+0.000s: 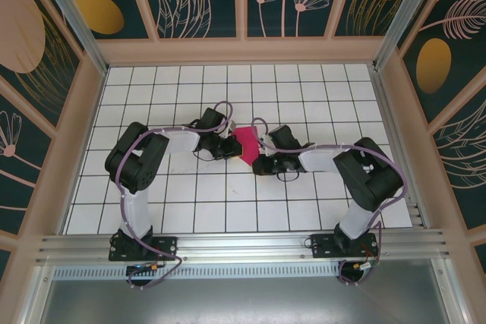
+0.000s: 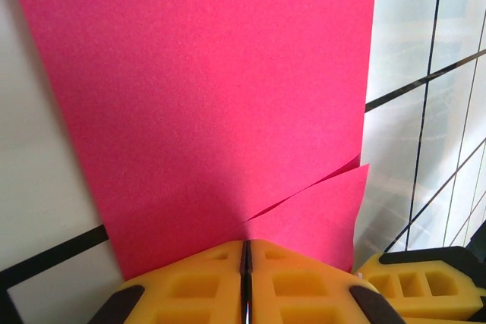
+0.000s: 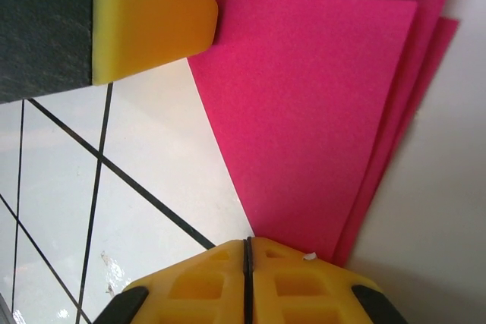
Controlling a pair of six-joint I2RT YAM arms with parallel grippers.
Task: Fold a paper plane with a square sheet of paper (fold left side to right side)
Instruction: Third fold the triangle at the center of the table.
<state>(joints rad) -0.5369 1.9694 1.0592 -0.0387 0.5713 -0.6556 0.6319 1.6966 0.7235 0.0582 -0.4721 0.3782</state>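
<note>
The square sheet of paper (image 1: 244, 144) is magenta pink and folded into layers, and it lies mid-table between both grippers. In the left wrist view the paper (image 2: 213, 96) spreads away from my left gripper (image 2: 245, 246). Its jaws are shut, and two layers part right at the tips. From above, the left gripper (image 1: 230, 147) is at the paper's left edge. My right gripper (image 3: 247, 242) is shut, and the paper (image 3: 319, 111) runs its near edge under the right-hand fingertip; I cannot tell whether it is pinched. From above, the right gripper (image 1: 259, 162) is at the paper's lower right.
The white tiled table (image 1: 190, 202) is walled by a wooden frame (image 1: 83, 134), with an aluminium rail (image 1: 243, 244) at the near edge. A left gripper finger (image 3: 152, 20) overlaps the paper's left edge. A right gripper finger (image 2: 414, 286) is close beside the left one.
</note>
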